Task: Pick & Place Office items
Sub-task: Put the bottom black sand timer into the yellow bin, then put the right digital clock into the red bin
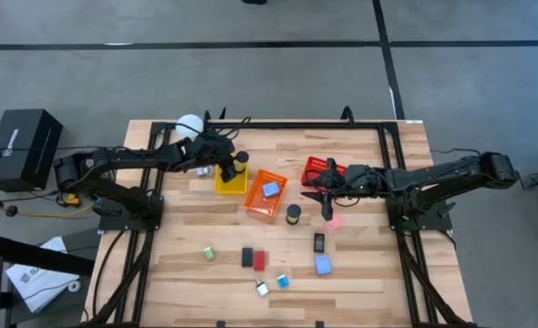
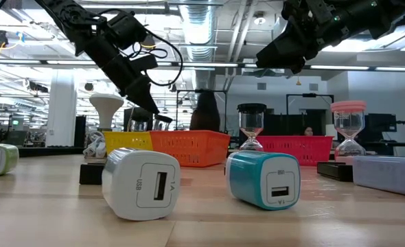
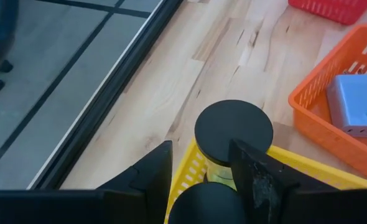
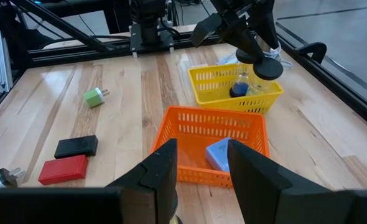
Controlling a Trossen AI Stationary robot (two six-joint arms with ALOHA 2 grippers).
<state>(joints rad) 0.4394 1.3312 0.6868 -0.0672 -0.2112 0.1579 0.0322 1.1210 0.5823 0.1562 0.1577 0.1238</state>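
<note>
A black-capped hourglass (image 4: 253,79) stands tilted in the yellow basket (image 1: 230,185). Its lower cap (image 4: 236,92) is inside and its upper cap (image 3: 233,127) rises above the rim. My left gripper (image 3: 201,146) is open, with one finger on either side of the glass. My right gripper (image 4: 201,143) hangs open and empty over the table beside the red basket (image 1: 320,168). A light-blue block (image 1: 270,189) lies in the orange basket (image 1: 265,196). On the table are another black hourglass (image 1: 293,214), a pink one (image 1: 335,220), black (image 1: 248,257) and red (image 1: 259,261) rectangles and small chargers. My left gripper reaches slanting down over the yellow basket's far rim. One finger (image 3: 258,174) overlaps the hourglass's upper cap, and I cannot tell whether it touches. The other finger (image 3: 152,177) stands apart from the glass, with basket mesh showing between them.
A white round-headed stand (image 1: 190,125) sits at the far left corner behind the left arm. A green cube (image 1: 209,253), a white charger (image 2: 141,184), a teal charger (image 2: 264,178) and a light-blue block (image 1: 323,264) lie near the front edge. Bare wood lies at the table's left and right.
</note>
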